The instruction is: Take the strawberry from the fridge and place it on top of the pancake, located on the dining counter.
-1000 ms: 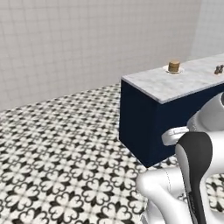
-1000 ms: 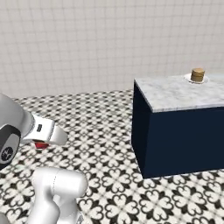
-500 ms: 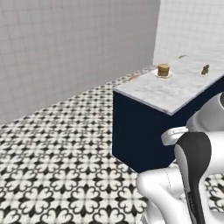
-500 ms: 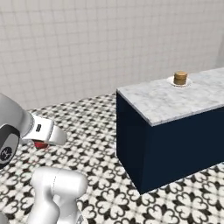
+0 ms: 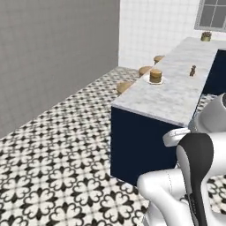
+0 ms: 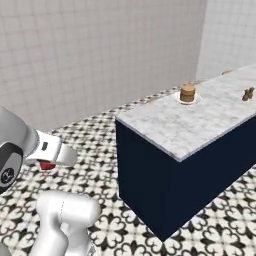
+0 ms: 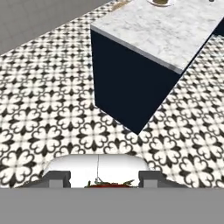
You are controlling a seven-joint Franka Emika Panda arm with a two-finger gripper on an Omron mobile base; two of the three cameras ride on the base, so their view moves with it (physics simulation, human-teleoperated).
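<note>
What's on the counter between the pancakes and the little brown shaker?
Nothing: in the left base view, bare marble top of the long navy-based dining counter separates the golden-brown pancake stack from the small brown shaker.

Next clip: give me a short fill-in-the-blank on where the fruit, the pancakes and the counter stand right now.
1. The tool is closed on the ____.
2. The pancake sits on a small white ____ on the dining counter.
3. The counter's base is coloured ____.
4. The round wooden stools stand along the counter's ____ side in the left base view.

Missing words: strawberry; plate; navy blue; left
</note>
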